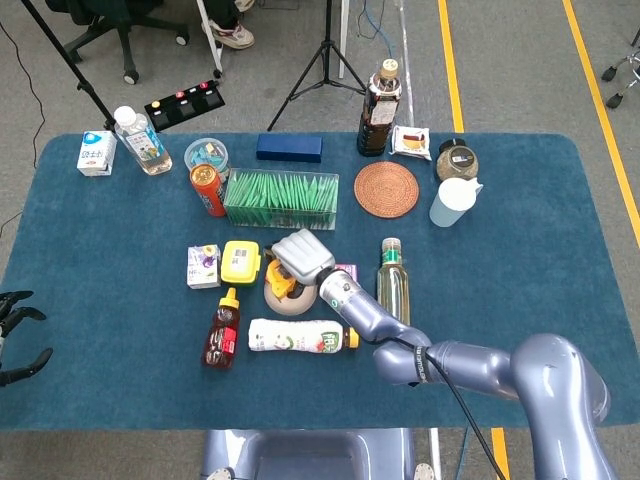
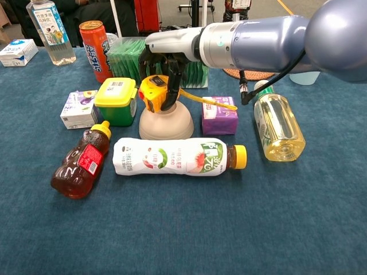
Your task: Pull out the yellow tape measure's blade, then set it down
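Observation:
The yellow tape measure (image 2: 152,90) is just above an upturned beige bowl (image 2: 166,122) in the middle of the table. My right hand (image 2: 166,60) grips it from above, fingers wrapped around its case. Its yellow blade (image 2: 209,101) sticks out to the right, sloping down over a purple box (image 2: 219,116). In the head view the right hand (image 1: 302,256) covers part of the tape measure (image 1: 279,284). My left hand (image 1: 15,335) hangs off the table's left edge, fingers apart and holding nothing.
Around the bowl: a yellow-lidded green box (image 2: 116,100), a honey bear bottle (image 2: 77,166), a lying drink bottle (image 2: 178,156) in front, a lying bottle of pale liquid (image 2: 277,126) at right. Behind stand an orange can (image 2: 95,43) and a clear box of green packets (image 1: 282,197).

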Robot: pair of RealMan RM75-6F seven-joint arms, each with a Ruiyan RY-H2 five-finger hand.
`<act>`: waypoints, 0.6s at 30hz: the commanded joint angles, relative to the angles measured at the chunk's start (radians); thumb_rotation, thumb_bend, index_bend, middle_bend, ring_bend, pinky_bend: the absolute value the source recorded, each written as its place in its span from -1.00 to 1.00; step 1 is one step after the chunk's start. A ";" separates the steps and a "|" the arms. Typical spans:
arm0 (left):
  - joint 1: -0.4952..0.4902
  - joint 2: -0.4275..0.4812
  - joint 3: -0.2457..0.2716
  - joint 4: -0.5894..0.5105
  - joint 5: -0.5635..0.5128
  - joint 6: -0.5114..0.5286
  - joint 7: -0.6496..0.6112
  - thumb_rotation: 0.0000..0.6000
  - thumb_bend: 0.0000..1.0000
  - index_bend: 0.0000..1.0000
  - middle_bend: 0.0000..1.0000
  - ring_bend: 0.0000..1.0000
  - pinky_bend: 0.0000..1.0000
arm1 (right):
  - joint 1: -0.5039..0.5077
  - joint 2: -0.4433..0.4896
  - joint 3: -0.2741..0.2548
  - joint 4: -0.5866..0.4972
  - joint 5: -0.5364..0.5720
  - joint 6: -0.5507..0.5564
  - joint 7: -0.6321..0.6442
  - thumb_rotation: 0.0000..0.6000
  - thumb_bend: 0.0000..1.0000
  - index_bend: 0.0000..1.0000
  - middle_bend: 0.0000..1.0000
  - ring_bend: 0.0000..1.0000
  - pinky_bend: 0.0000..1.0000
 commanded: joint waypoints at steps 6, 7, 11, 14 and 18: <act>-0.050 0.031 -0.017 -0.042 0.035 -0.037 0.037 1.00 -0.51 -0.29 -0.62 -0.75 -0.56 | -0.038 0.089 -0.016 -0.170 0.119 0.109 -0.083 1.00 -0.69 0.36 0.18 0.23 0.22; -0.056 0.033 -0.019 -0.047 0.039 -0.043 0.039 1.00 -0.51 -0.29 -0.62 -0.75 -0.56 | -0.041 0.097 -0.019 -0.188 0.134 0.124 -0.095 1.00 -0.69 0.36 0.18 0.24 0.22; -0.090 0.043 -0.029 -0.069 0.049 -0.078 0.063 1.00 -0.51 -0.29 -0.62 -0.73 -0.56 | -0.058 0.128 -0.024 -0.263 0.202 0.205 -0.143 1.00 -0.68 0.36 0.18 0.24 0.23; -0.122 0.053 -0.040 -0.093 0.052 -0.112 0.086 1.00 -0.51 -0.29 -0.62 -0.71 -0.56 | -0.073 0.152 -0.021 -0.324 0.247 0.279 -0.178 1.00 -0.68 0.36 0.18 0.25 0.24; -0.166 0.061 -0.060 -0.127 0.042 -0.157 0.119 1.00 -0.51 -0.29 -0.62 -0.68 -0.54 | -0.100 0.184 -0.017 -0.396 0.278 0.374 -0.206 1.00 -0.67 0.36 0.21 0.28 0.28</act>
